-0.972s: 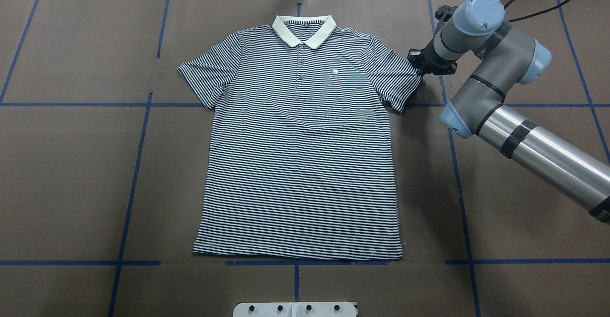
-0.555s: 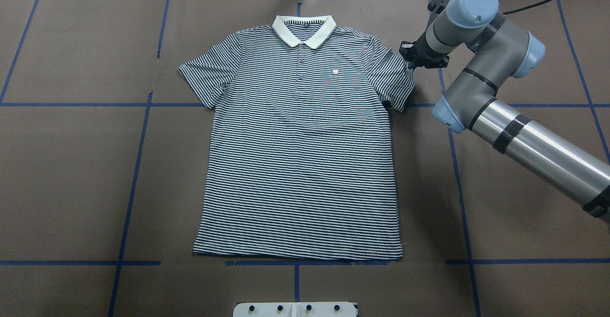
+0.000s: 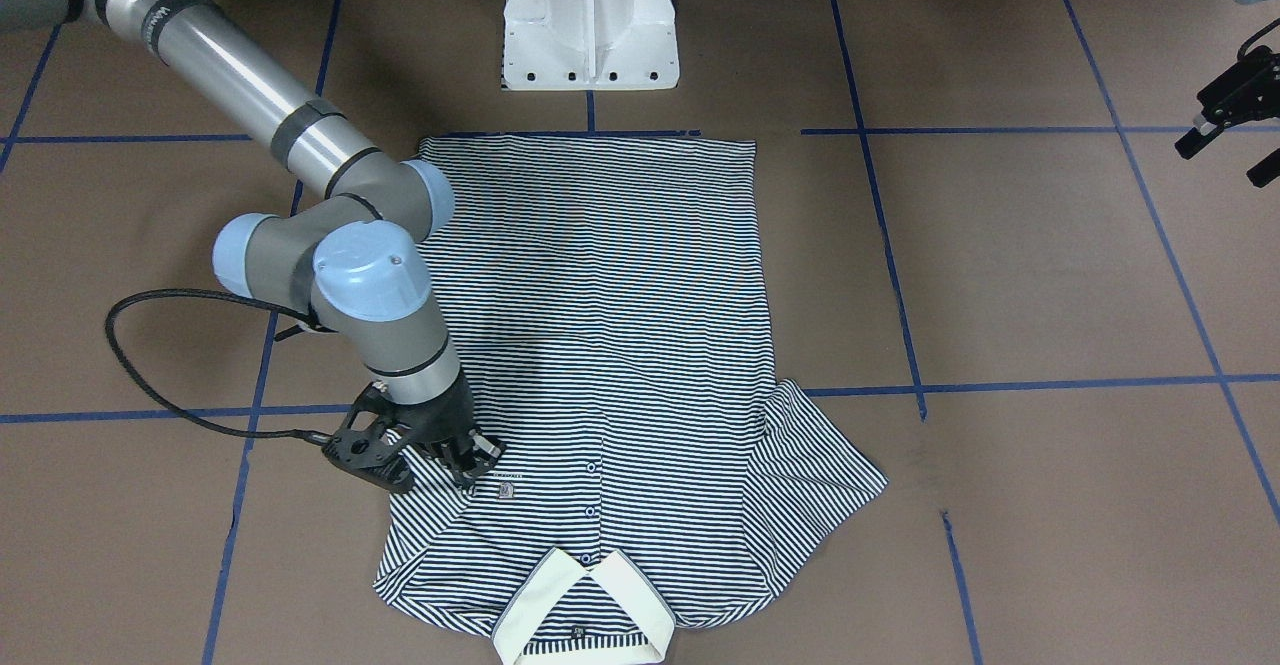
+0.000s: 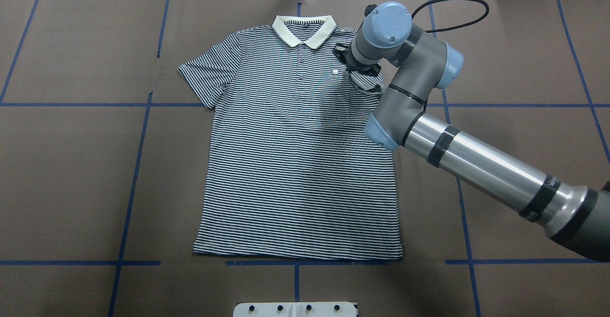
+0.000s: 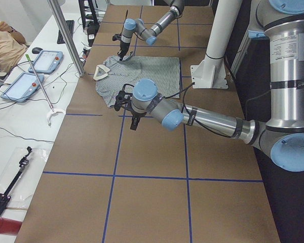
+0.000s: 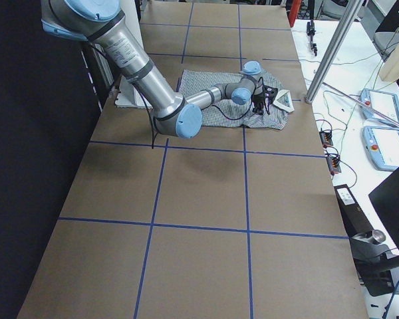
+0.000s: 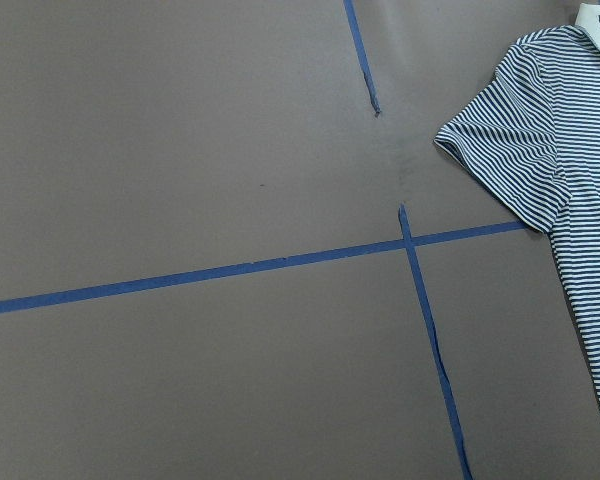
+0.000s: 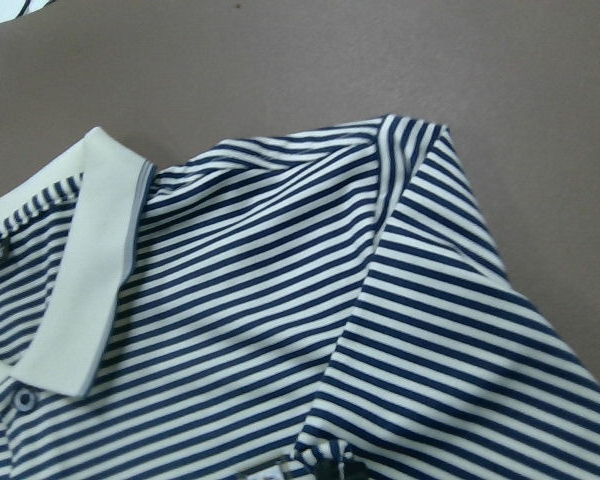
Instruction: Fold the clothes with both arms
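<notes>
Overhead exterior: right gripper (image 4: 355, 68) clamps the polo shirt (image 4: 295, 164) by its sleeve (image 4: 369, 83) (doubled inward), beside the chest label (image 4: 335, 72).

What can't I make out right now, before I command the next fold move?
The right gripper: overhead, its own wrist covers the jaws, and its wrist view crops them at the bottom edge, so its hold on the sleeve is unclear.
How the sleeve lies: mostly under the right arm overhead.
The chest label print: too small everywhere.
The left gripper: outside the overhead view, clipped by the front view's right edge.
</notes>
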Robot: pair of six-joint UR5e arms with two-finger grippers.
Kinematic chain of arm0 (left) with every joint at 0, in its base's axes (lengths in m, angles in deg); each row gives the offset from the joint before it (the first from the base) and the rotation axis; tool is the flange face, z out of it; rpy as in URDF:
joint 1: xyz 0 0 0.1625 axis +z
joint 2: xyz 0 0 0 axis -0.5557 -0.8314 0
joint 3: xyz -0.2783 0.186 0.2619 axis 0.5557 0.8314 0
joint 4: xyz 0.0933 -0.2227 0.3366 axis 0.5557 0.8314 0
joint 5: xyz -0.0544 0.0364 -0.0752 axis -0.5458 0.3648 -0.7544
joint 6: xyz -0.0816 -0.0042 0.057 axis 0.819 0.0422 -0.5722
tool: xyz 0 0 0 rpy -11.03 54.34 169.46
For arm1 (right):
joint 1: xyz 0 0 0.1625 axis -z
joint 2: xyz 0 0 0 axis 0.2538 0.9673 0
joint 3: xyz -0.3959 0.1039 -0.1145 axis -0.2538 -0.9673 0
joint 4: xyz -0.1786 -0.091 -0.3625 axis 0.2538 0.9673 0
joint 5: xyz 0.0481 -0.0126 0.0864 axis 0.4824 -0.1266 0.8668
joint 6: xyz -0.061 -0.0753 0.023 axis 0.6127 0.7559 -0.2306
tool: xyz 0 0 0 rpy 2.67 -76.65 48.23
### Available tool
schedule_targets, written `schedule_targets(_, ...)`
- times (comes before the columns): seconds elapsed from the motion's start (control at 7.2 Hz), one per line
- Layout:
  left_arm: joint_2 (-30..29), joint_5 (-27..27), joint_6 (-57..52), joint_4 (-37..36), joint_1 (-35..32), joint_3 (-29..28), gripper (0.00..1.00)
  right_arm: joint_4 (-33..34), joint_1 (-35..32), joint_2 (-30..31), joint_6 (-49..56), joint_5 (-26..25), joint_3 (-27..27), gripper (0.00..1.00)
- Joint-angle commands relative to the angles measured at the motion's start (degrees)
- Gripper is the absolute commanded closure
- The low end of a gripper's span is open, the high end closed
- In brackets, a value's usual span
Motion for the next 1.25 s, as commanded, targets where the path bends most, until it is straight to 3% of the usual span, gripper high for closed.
schedule_targets(0.0, 0.00, 0.00, 0.04, 0.00, 0.00, 0.01, 0.00, -1.72, 0.99, -6.40, -1.55, -5.49, -10.06, 1.00)
schedule_targets(0.14, 0.00, 0.00, 0.12, 0.00, 0.09, 0.01, 0.00, -6.43, 0.99, -7.82, -1.55, -7.60, -15.33, 0.78)
schedule_targets(0.28, -0.61, -0.09, 0.21, 0.09, 0.96, 0.01, 0.00, -6.74, 0.91, -7.92, -1.72, -9.11, -15.64, 0.01)
schedule_targets(0.42, -5.05, 0.17, 3.00, 0.09, 3.40, -1.73, 0.00, -6.83, 0.47, -7.92, -1.81, -9.21, -14.08, 0.00)
schedule_targets(0.83, -20.69, 17.95, 23.58, 0.17, 21.72, -7.62, 0.00, -6.48, -0.41, 8.19, -3.04, -4.05, 12.83, 0.00)
schedule_targets(0.97, -28.31, 22.37, 27.59, 0.09, 28.24, -15.21, 0.01, -6.65, -0.67, 15.03, -3.04, -2.98, 22.05, 0.00)
schedule_targets(1.11, -37.79, 27.89, 30.94, 0.09, 30.30, -26.33, 0.02, -6.48, -1.03, 20.50, -3.04, -0.88, 29.80, 0.00)
